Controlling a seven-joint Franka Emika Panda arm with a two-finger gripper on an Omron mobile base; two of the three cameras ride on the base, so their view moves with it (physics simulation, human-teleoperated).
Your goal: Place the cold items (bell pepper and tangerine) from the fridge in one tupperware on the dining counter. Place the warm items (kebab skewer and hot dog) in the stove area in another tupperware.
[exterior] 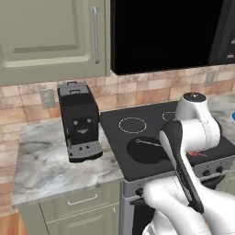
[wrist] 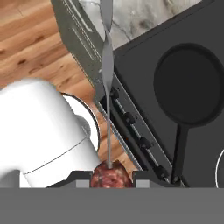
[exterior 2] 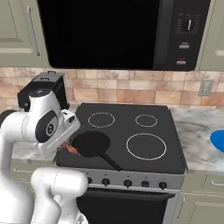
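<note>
My gripper (wrist: 111, 177) is shut on the kebab skewer (wrist: 107, 87). A chunk of red-brown meat sits between the fingertips, and the thin metal rod runs up and away from it over the stove's front edge. Reddish bits of the kebab skewer (exterior 2: 70, 148) peek out beside my wrist at the stove's front left corner, and again at the kebab skewer (exterior: 197, 154) under my forearm. The hand hangs over the front of the black stove (exterior 2: 118, 131), next to a black frying pan (exterior 2: 91, 143) on the front left burner.
The frying pan (wrist: 190, 85) points its handle toward the stove knobs (wrist: 128, 118). A black coffee machine (exterior: 79, 121) stands on the marble counter (exterior: 41, 160) left of the stove. A microwave (exterior 2: 113, 30) hangs above. A blue object (exterior 2: 217, 141) lies on the right counter.
</note>
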